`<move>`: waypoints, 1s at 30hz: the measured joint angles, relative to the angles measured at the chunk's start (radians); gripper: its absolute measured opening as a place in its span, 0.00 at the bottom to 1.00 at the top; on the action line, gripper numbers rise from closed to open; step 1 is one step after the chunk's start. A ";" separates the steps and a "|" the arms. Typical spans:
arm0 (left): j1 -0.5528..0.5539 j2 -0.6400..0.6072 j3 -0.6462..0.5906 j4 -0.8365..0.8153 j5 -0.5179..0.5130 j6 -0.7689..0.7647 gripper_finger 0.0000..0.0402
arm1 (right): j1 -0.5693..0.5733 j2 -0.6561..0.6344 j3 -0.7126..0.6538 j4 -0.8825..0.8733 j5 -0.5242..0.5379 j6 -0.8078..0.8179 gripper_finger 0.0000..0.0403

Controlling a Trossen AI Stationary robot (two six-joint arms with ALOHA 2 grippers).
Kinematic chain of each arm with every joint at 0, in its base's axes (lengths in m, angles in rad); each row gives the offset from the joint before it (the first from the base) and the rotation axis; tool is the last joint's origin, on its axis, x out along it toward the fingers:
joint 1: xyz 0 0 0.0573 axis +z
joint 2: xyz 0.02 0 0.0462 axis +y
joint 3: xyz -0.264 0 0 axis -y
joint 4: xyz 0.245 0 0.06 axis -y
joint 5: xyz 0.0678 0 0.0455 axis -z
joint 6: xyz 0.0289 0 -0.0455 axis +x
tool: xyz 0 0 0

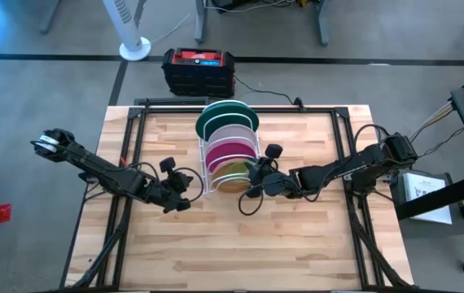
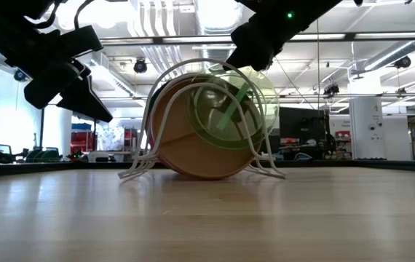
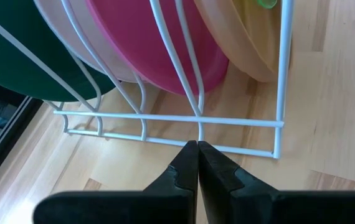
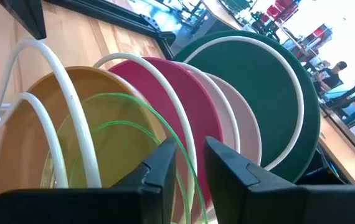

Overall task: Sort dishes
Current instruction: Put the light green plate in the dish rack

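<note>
Standing on edge in the white wire dish rack [image 1: 229,159]: dark green plate [image 1: 225,116] farthest from the right gripper [image 4: 189,163], then white plate [image 1: 232,130], pink plate [image 1: 230,150], brown plate [image 1: 234,182]. Lime-green plate [image 4: 112,146] leaning right at the fingertips, jaws slightly parted, gripping nothing. Left gripper [image 3: 197,157] closed tight, empty, just beside the rack.

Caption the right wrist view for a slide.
Right gripper, slightly open, at the lime-green plate standing in the white rack.

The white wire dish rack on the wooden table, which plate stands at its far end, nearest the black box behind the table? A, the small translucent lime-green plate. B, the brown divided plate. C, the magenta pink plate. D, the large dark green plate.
D: in the high view the large dark green plate stands at the end of the white wire dish rack towards the black box, behind the other plates.
</note>
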 joint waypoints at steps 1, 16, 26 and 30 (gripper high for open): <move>0.000 0.000 0.000 0.000 0.000 0.000 0.00 | 0.000 0.000 0.000 0.000 0.000 0.000 0.20; 0.000 0.000 0.000 0.000 0.000 -0.004 0.00 | 0.000 -0.002 0.018 0.000 -0.036 0.025 0.34; 0.000 0.000 0.000 0.000 0.001 -0.007 0.00 | -0.006 -0.002 0.019 0.000 -0.066 0.070 0.44; 0.000 0.000 0.000 0.000 0.001 -0.007 0.00 | -0.022 -0.002 0.020 -0.030 -0.101 0.127 0.47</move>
